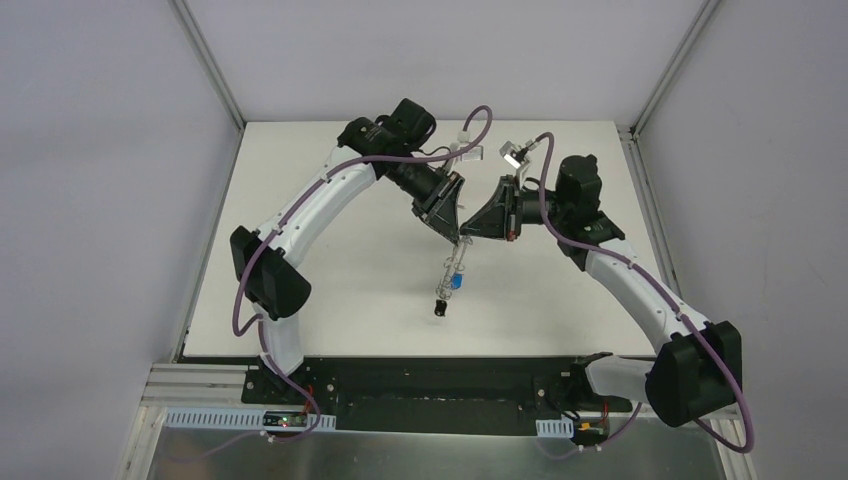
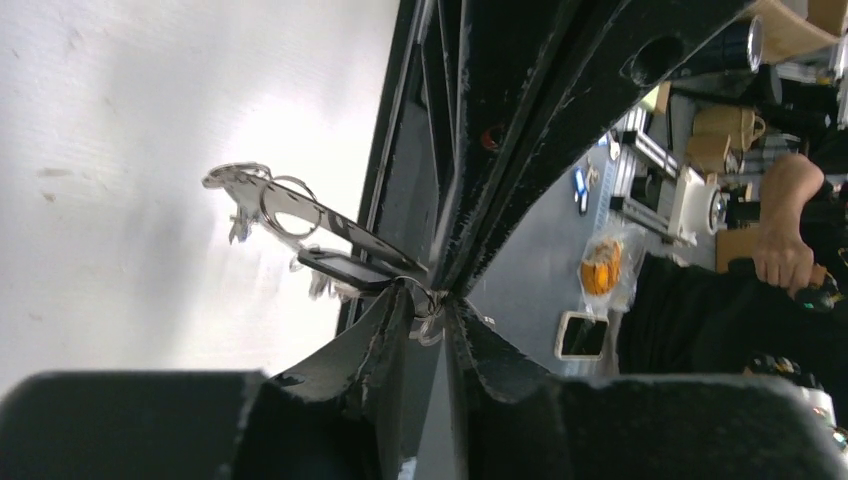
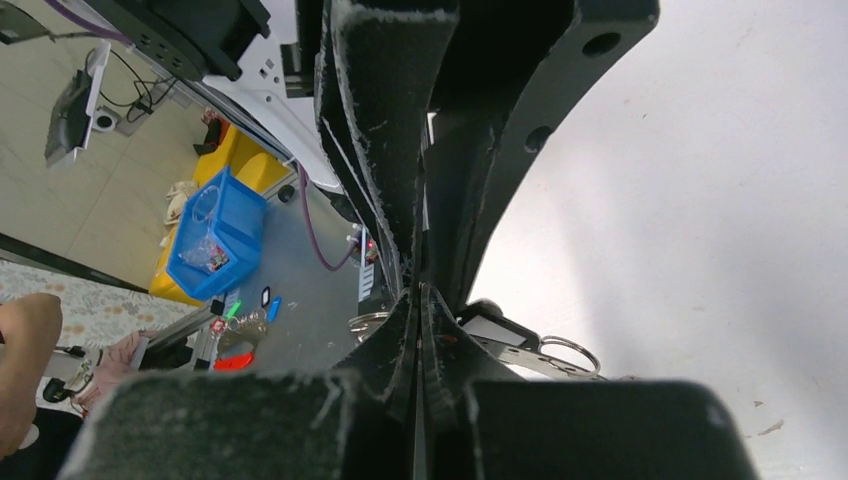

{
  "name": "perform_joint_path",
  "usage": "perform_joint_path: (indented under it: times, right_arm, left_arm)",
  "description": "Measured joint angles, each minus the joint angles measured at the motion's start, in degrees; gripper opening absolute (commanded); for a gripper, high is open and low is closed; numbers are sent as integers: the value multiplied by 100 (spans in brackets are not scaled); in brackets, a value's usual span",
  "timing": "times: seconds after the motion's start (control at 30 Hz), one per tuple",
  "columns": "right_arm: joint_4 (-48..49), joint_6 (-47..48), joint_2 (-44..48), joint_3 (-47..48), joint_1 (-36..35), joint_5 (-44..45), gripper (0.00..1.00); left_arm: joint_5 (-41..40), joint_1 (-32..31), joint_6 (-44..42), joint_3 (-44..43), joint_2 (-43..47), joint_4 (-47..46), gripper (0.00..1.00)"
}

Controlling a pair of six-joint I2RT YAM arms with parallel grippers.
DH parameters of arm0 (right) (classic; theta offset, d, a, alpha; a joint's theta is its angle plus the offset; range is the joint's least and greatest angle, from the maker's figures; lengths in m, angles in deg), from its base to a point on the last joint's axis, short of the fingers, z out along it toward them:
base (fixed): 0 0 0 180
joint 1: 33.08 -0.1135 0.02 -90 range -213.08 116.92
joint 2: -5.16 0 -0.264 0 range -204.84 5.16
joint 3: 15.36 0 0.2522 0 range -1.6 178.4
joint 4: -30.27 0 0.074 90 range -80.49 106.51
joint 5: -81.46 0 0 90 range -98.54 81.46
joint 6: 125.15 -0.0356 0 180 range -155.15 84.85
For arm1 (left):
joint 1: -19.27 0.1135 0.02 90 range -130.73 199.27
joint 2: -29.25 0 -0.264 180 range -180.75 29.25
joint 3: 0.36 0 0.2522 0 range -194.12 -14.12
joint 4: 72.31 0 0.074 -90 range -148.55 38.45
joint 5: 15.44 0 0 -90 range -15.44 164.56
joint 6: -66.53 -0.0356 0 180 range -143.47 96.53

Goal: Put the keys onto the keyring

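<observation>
Overhead view of a white table with two white-and-black robot arms arching inward to meet above its middle.

Left of the keyring, the left gripper slants down to the ring's top end. In its wrist view, the left gripper has its jaws drawn close around a small wire loop at that end. I cannot tell whether they pinch it or stand just clear of it.

The keyring is a flat grey metal ring, seen nearly edge-on. It hangs in the air over the table, below the point where the two grippers meet, and slopes down towards the arm bases. A blue key hangs at the ring's middle and a black key at its bottom end. From the left wrist, the keyring shows a wire loop on its rim, with a black key head just under the ring.

Right of the keyring, the right gripper reaches the same top end. Its wrist view shows the right gripper with jaws pressed fully together, pinching the keyring at its rim. A black key head beside the ring carries a pale panel, too blurred to read.
</observation>
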Motion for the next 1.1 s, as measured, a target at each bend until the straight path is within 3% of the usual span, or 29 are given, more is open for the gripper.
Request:
perform_joint_path:
  times: [0.37,0.63,1.1]
  right_arm:
    - [586,-780,0,0,203,87,0]
    - [636,-850,0,-66,291,155,0]
    - [765,-824,11,-129,345,184,0]
  left_arm:
    - [326,94,595,748,457,-1281,20]
    - [608,136,1220,1196,520,-1915,0]
    - [802,240,1456,1355,531,-2194,0]
